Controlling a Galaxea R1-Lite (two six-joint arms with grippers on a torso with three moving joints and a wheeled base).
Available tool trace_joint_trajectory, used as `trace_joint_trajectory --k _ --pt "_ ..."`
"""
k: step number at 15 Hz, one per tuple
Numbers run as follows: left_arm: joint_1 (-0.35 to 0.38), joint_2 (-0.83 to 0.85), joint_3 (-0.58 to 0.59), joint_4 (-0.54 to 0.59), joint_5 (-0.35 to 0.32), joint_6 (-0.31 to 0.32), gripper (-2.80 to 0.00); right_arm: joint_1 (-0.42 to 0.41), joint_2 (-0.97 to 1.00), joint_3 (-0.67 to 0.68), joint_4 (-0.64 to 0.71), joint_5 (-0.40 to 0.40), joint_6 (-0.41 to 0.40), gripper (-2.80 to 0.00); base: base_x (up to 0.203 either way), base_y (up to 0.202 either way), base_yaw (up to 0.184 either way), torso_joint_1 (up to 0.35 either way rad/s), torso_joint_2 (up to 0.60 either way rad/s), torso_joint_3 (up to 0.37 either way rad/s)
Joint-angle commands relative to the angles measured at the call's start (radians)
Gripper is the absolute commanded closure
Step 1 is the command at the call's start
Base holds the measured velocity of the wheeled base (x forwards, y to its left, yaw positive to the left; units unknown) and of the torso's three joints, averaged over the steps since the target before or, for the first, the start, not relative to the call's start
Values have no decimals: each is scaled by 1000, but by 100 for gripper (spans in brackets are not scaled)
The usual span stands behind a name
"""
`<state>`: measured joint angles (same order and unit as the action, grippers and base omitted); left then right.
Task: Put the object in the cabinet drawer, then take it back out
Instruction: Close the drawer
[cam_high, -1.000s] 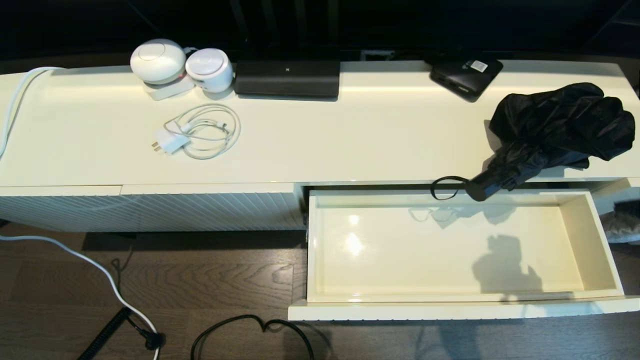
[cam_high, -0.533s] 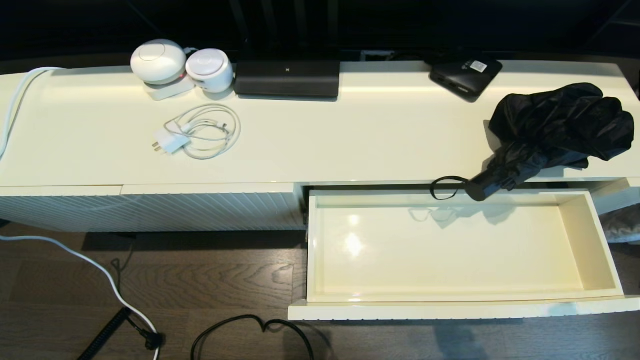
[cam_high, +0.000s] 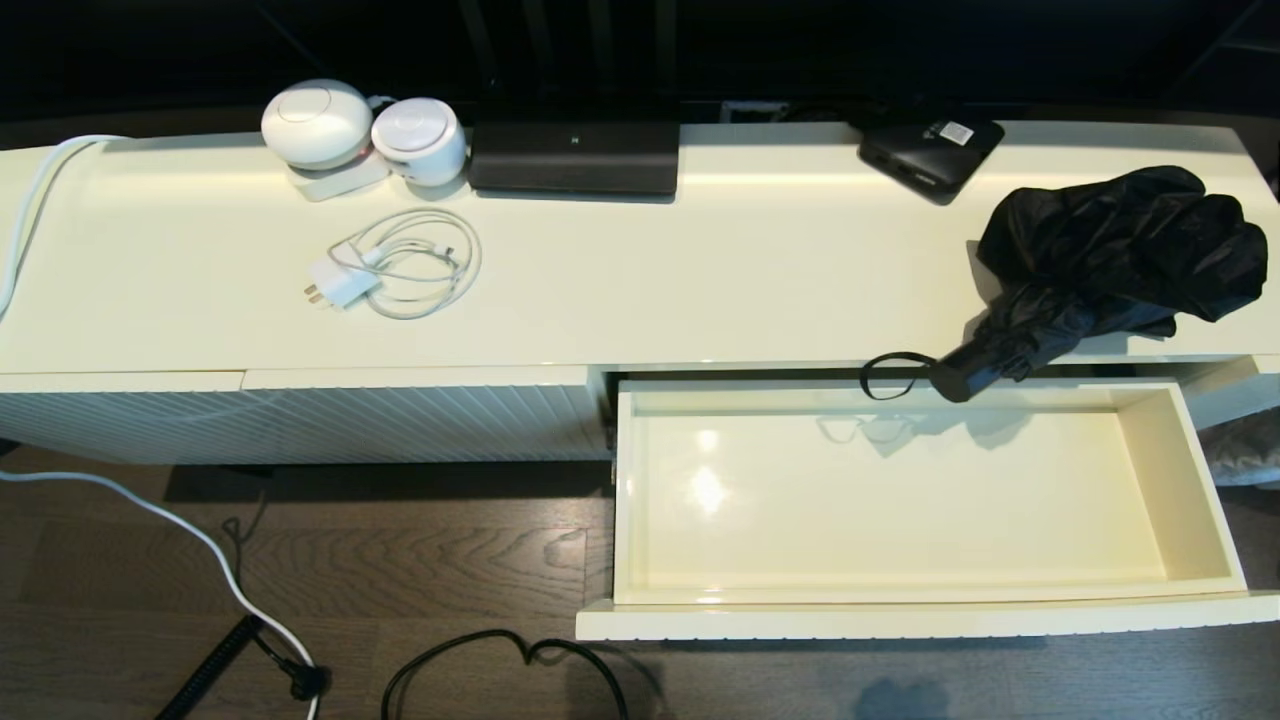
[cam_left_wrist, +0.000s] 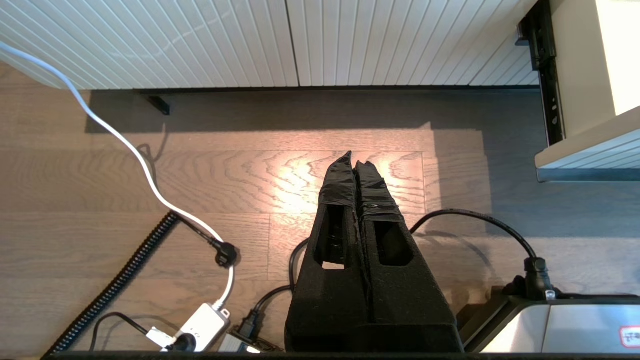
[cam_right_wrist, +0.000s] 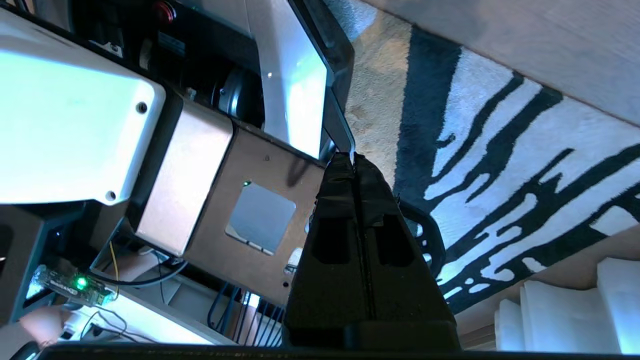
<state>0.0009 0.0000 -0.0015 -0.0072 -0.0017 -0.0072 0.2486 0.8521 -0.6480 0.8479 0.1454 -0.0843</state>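
The black folding umbrella (cam_high: 1110, 255) lies on the cabinet top at the far right, its loose fabric bunched up. Its short handle (cam_high: 962, 377) and thin wrist loop (cam_high: 888, 375) hang over the cabinet's front edge above the drawer. The cream-white drawer (cam_high: 640, 500) stands pulled out and holds nothing; its handle bar is hidden from above. Neither arm shows in the head view. My left gripper (cam_left_wrist: 355, 159) is shut, hanging low over the wooden floor in front of the ribbed cabinet. My right gripper (cam_right_wrist: 353, 159) is shut and empty, beside the robot's base over a black-and-white rug.
On the cabinet top (cam_high: 700, 270) sit two white round devices (cam_high: 360, 125), a coiled white charger cable (cam_high: 400, 262), a black soundbar-like box (cam_high: 575, 155) and a flat black box with a white label (cam_high: 930, 150). Cables (cam_high: 500, 660) lie on the floor.
A dark shadow on the drawer floor at the right has gone, and the dark shape at the right edge has left the head view. The umbrella and drawer have not moved.
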Motion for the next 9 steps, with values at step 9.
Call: trace_joint_trajectory --k 9 --pt "1 0 0 0 0 0 0 5 447 71 -497 20 20 0 0 0 0 0 0 0"
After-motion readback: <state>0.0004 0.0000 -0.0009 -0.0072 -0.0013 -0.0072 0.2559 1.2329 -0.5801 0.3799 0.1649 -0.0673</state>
